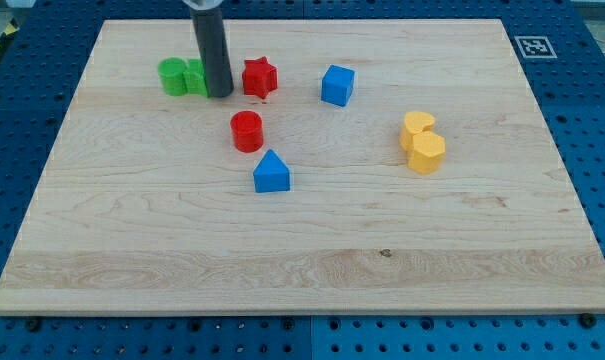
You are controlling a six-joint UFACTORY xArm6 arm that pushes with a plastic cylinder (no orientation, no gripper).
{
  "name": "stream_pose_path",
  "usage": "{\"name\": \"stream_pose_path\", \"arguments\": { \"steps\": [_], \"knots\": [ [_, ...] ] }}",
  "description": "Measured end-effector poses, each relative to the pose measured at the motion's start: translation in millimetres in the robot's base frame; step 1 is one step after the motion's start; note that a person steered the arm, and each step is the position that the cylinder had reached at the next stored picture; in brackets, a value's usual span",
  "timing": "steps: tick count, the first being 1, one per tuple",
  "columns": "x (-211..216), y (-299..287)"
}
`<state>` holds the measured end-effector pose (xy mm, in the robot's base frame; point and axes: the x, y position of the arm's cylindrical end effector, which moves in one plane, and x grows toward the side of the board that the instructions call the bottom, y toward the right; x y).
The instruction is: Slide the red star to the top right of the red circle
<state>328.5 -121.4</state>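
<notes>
The red star (260,77) lies near the view's top, left of centre. The red circle (247,131) sits just below it and slightly to the left. My tip (220,95) is the lower end of a dark rod that comes down from the view's top. It stands just left of the red star, between the star and the green blocks, with a small gap to the star. It is up and to the left of the red circle.
Two green blocks (182,77) sit side by side just left of the rod, partly hidden by it. A blue cube (337,85) lies right of the star. A blue triangular block (271,173) lies below the circle. Two yellow blocks (422,143) touch at the right.
</notes>
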Motion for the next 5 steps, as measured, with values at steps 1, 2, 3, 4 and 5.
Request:
{"name": "stream_pose_path", "arguments": {
  "steps": [1, 2, 3, 4, 5],
  "knots": [
    [-31.0, -12.7],
    [-51.7, -10.7],
    [-78.8, -10.7],
    [-86.1, -4.9],
    [-81.5, 3.7]
  ]
}}
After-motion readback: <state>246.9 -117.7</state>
